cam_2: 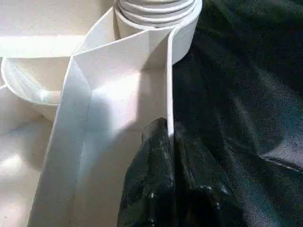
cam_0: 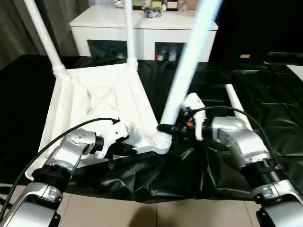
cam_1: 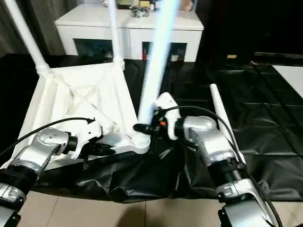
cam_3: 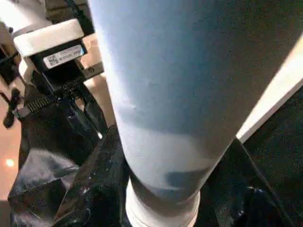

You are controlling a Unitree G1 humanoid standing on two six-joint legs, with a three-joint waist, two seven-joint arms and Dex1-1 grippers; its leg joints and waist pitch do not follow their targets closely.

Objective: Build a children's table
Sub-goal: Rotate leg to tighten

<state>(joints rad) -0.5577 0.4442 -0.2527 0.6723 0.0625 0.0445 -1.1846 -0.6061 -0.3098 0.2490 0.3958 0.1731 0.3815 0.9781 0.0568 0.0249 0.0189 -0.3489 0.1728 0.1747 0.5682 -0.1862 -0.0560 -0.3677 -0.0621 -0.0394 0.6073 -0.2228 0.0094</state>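
Two grippers are busy at the same near corner of the table top. The right gripper (cam_0: 166, 127) has its black fingers closed around the lower end of the third leg (cam_0: 189, 61), just above the corner socket (cam_0: 162, 140); the leg rises from there toward about one o'clock and leans a little, so I judge it is not yet fully seated. The left gripper (cam_2: 169, 142) has its fingers pressed together on the thin edge wall of the table top (cam_0: 99, 101), at about nine o'clock from that socket, and it holds the top steady on the black-covered table (cam_0: 265, 99).

The top lies upside down, ribs upward. Two legs already stand in its far corners: one far leg (cam_0: 45, 33) at about eleven o'clock and the other far leg (cam_0: 129, 30) at about twelve o'clock. The fourth leg (cam_0: 235, 101) lies loose on the black cover, at about two o'clock from the right gripper. Behind all, a white cabinet (cam_0: 142, 28) stands at the wall.

So the step in hand is fitting the third leg. The next move, I think, calls for bringing this leg upright and pressing or turning it down into the socket, while the left gripper keeps the top from sliding. After that the loose leg and the near left corner remain.
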